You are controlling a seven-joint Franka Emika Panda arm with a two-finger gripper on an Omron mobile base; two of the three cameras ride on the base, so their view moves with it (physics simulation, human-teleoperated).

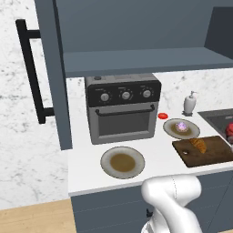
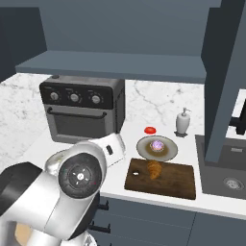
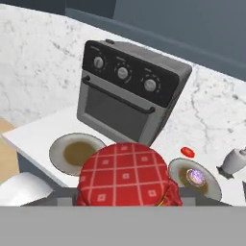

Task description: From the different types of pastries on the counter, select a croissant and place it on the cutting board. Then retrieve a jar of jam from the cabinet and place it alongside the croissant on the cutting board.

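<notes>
In the hand view a jar of jam [image 3: 127,174] with a red chequered top sits right between the fingers of my gripper [image 3: 129,201], held above the counter [image 1: 84,154]; the jar hides the fingertips. The golden croissant [image 1: 198,144] [image 2: 153,169] lies on the dark cutting board [image 1: 211,157] [image 2: 178,181]. Just behind the board, a purple-pink frosted pastry [image 1: 182,126] [image 2: 156,144] [image 3: 196,176] rests on its plate. The cabinet door [image 1: 52,68] with a black bar handle [image 1: 29,68] stands open at the left over the cabinet shelf [image 1: 145,61].
A grey toaster oven [image 1: 123,109] [image 3: 129,96] stands at the back, with a bare beige-rimmed plate [image 1: 122,162] [image 3: 77,153] in front of it. A flat red disc [image 1: 162,116] and a soap dispenser [image 1: 190,103] sit near the wall. A sink [image 2: 230,178] lies right of the board.
</notes>
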